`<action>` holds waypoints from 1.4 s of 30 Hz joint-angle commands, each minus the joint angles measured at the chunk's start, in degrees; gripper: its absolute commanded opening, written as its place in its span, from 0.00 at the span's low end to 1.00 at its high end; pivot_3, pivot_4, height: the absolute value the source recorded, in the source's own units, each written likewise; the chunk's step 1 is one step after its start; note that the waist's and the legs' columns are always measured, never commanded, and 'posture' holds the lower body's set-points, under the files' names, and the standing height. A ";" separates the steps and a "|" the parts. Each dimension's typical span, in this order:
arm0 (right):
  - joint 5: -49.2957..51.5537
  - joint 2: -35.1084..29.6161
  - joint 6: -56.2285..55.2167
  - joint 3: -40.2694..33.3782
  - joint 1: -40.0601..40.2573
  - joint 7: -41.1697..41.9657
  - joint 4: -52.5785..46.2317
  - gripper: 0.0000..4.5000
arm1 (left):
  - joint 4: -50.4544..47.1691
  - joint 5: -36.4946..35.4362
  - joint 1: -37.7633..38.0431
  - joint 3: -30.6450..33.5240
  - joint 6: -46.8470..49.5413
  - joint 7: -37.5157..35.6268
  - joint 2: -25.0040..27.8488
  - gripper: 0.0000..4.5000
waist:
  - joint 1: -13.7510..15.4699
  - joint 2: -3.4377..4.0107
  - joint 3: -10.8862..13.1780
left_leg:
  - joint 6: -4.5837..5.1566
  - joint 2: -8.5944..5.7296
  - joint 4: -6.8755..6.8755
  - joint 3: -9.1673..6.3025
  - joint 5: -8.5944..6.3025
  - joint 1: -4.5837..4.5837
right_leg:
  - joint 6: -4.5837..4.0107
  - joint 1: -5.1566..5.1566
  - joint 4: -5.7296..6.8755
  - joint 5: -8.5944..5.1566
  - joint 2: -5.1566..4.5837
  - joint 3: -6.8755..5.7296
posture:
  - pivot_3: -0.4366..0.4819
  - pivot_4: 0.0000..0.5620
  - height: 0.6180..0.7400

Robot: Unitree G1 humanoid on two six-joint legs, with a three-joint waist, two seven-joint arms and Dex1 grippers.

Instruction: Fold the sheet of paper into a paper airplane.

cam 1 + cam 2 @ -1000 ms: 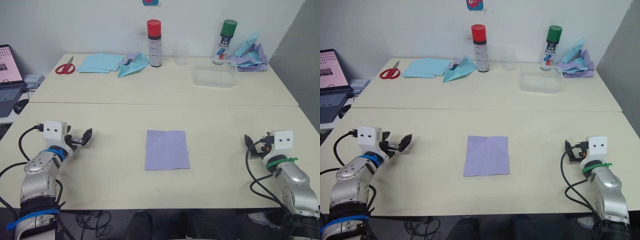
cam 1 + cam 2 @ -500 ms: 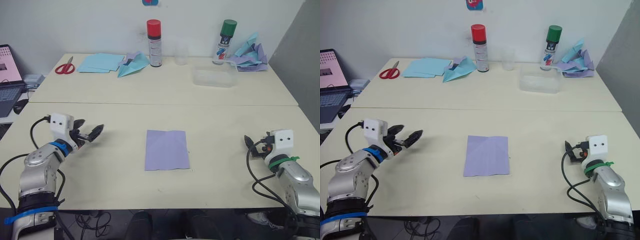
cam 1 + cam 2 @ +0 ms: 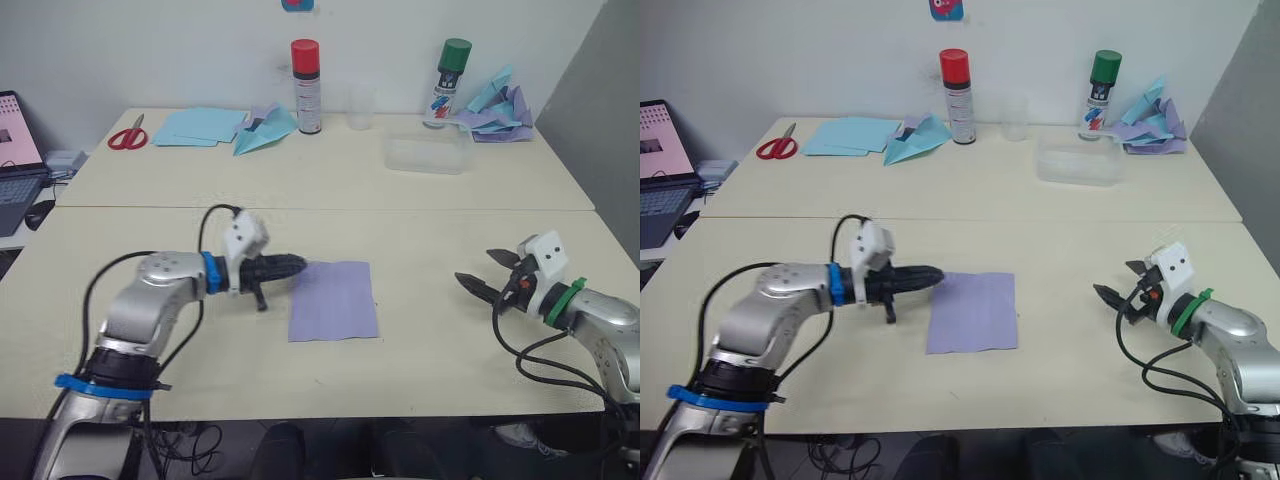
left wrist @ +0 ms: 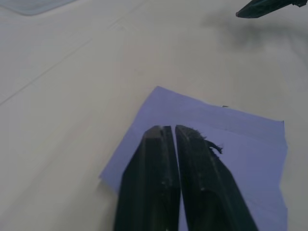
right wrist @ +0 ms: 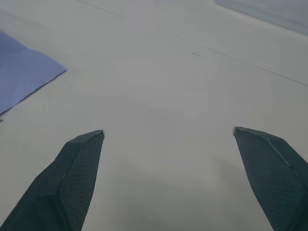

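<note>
The sheet of paper, pale lavender, lies flat at the middle of the near table with faint creases. My left gripper is shut, and its black fingertips rest together over the sheet's far left corner. I see no paper between them. My right gripper hovers open over bare tabletop to the right of the sheet, a hand's width from its edge. The sheet's corner shows beyond the spread fingers. The paper airplane is on the far table.
On the far table stand a red-capped spray can, a clear cup, a green-capped can and a clear plastic box. Scissors, light blue sheets, a blue paper plane and a plane heap lie there.
My left arm has swung in from the table's left side to the sheet's far left corner, and its fingers have closed. My right gripper has turned towards the sheet and stays open.
</note>
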 commanded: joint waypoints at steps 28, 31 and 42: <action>-12.32 3.84 -6.32 19.26 -7.29 0.24 0.71 0.15 | 10.41 13.52 2.93 -8.11 -7.17 1.19 -5.28 0.00 | 0.12 0.29 -0.21 | 0.00 0.07 0.26 -0.16 0.00 -0.05 | -0.03 0.08 0.06 0.01 0.18 -0.02 | 0.48 0.27 1.00; -16.74 6.46 -9.92 22.13 -10.93 -1.22 5.97 0.01 | 10.24 13.74 3.17 -8.25 -7.33 1.19 -5.50 0.00 | 0.12 0.34 -0.24 | 0.00 0.06 0.34 -0.15 0.00 -0.04 | -0.05 0.09 0.11 0.02 0.18 -0.03 | 0.48 0.27 1.00; -26.23 14.55 -18.88 28.96 -24.50 0.68 27.10 0.01 | 8.62 13.57 4.36 -8.15 -7.04 1.29 -5.28 0.00 | 0.11 0.34 -0.27 | 0.02 0.07 0.59 -0.13 -0.01 -0.07 | -0.06 0.09 0.26 0.04 0.17 -0.06 | 0.48 0.27 1.00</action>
